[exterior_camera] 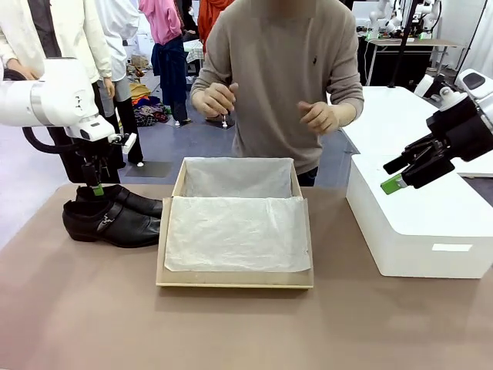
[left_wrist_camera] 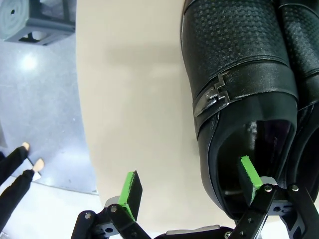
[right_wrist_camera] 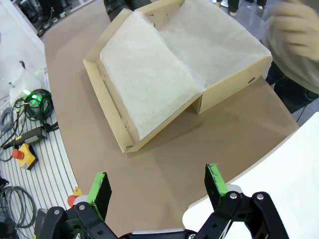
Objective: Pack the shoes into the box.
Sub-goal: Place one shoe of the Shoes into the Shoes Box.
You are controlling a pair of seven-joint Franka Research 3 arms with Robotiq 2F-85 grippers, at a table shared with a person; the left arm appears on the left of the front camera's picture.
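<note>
The shoes (exterior_camera: 112, 216) sit side by side on the worktop (exterior_camera: 231, 331), just left of the box (exterior_camera: 235, 281), pointed toes aimed at it, and both are outside it. The left jaws hang right over the heel end of the pair, spread wide. In the left wrist view one green pad (left_wrist_camera: 249, 175) dips into the mouth of a shoe (left_wrist_camera: 234, 74) and the other pad (left_wrist_camera: 130, 191) stands over bare worktop, so they straddle its side wall; I cannot tell if either pad touches the leather. The metal buckle (left_wrist_camera: 215, 94) gleams on the strap. The box lies open in the middle, lid flap folded toward the robot's side, with white tissue paper (exterior_camera: 235, 231) draped over tray and flap. The right jaws hover wide and empty above the white box (exterior_camera: 416, 231) at the right. Across the worktop, the person's hands (exterior_camera: 214, 99) are raised at chest height.
</note>
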